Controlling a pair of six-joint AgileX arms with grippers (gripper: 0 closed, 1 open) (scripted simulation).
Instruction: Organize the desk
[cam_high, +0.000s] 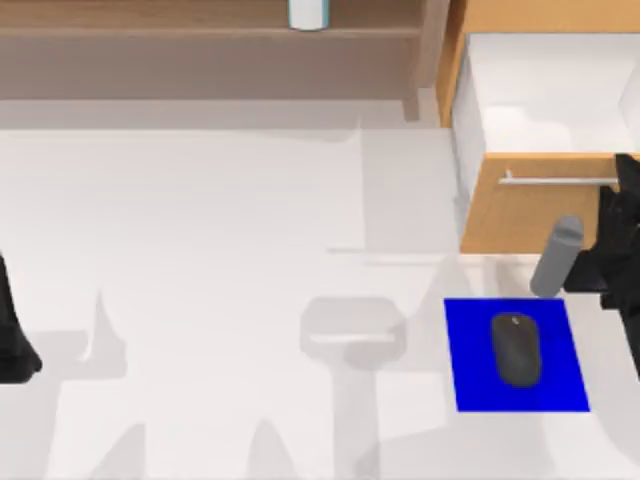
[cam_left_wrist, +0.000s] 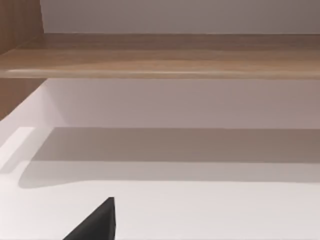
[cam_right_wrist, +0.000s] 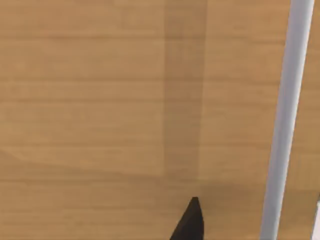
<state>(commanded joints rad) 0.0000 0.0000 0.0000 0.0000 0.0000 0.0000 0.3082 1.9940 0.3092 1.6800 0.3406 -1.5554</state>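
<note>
White desk (cam_high: 200, 250), wooden shelf (cam_high: 200, 40), open drawer (cam_high: 545, 100), blue mat (cam_high: 470, 380)

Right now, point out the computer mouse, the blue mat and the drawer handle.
mouse (cam_high: 516, 349), top view, middle of its back.
blue mat (cam_high: 472, 385), top view, bare corner.
drawer handle (cam_high: 555, 181), top view, middle of the bar.

Both AgileX arms are mostly matte black, with blocky, angular housings and no visible markings, screws or cables. The left arm (cam_high: 14, 335) shows as a dark, tapering wedge-shaped mass. The right arm (cam_high: 622, 240) looks chunkier, built of stacked black segments with hard edges. A single pointed black finger (cam_right_wrist: 190, 222) of the right tool is plain and sharp-tipped.
</note>
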